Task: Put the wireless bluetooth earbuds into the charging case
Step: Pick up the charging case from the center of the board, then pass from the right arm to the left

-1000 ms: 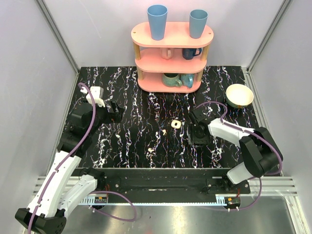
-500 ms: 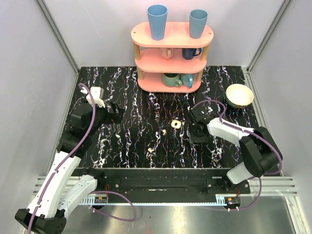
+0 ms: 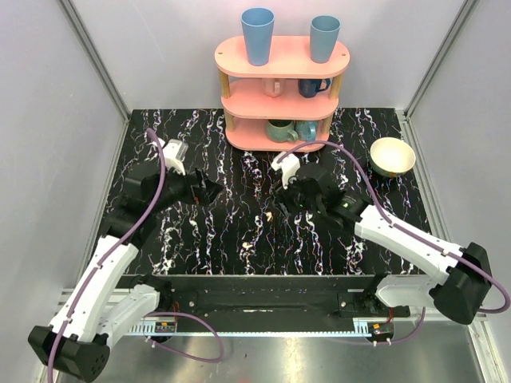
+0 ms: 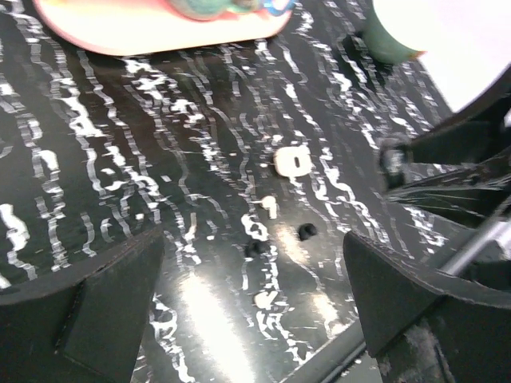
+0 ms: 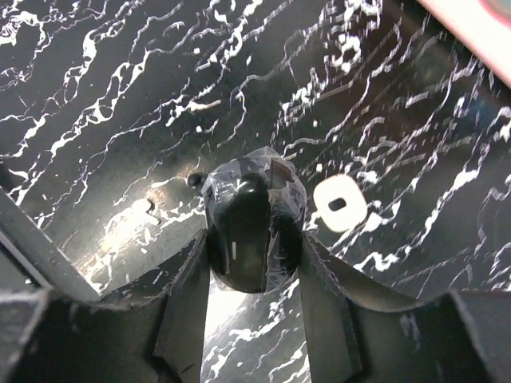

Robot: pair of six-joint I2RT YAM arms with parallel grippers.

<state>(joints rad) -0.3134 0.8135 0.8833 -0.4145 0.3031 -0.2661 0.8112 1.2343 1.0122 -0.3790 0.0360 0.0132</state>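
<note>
Earbuds [image 4: 270, 207] were seen loose on the table [image 3: 200, 239], short of the charging case [image 5: 338, 204]. Left gripper [image 3: 214, 191] was held wide open. Right gripper [image 5: 255, 243] was clamped on a dark glossy lump [image 5: 251, 207] just beside that case, which could be knocked away by any careless descent.

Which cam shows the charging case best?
Right wrist: the charging case sits close and sharp, dark opening visible, beside the fingers. Left wrist shows it smaller, blurred. Top view: the right arm seems to cover it.
</note>
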